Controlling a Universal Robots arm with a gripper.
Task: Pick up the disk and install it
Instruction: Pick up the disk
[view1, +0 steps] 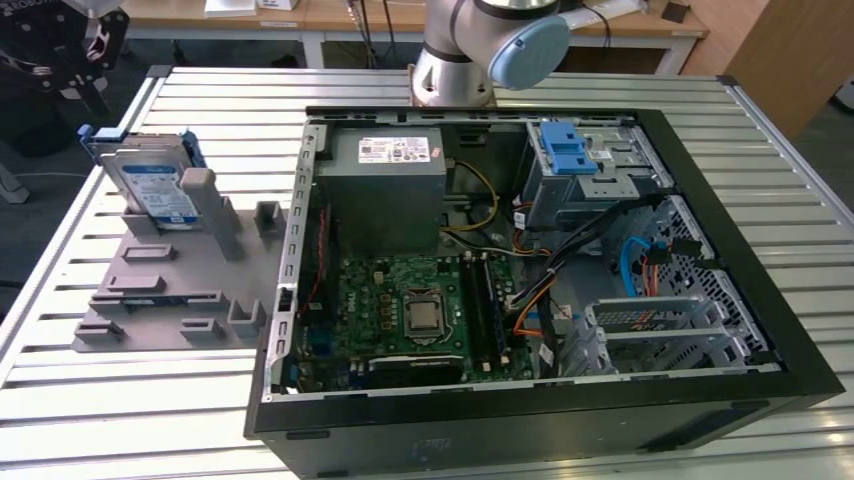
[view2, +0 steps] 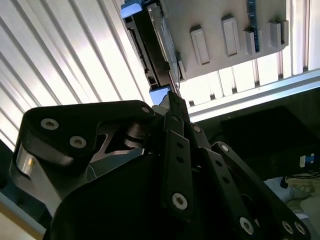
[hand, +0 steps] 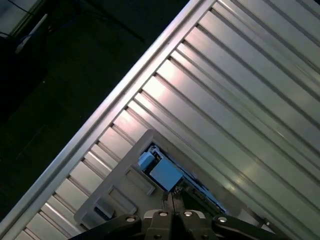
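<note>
The disk, a silver drive with a blue-and-white label in a blue carrier, stands on edge in a grey holder on the exterior view's left, outside the computer case. My gripper hangs in the air above and behind it, apart from it. In the second wrist view the disk lies edge-on just beyond the gripper. In the first wrist view the blue carrier corner sits right past the gripper. The fingers look pressed together with nothing between them.
An open black computer case fills the middle and the exterior view's right of the slatted metal table. Inside are a grey power supply box, a motherboard, cables and a drive bay with a blue latch. The arm's base stands behind the case.
</note>
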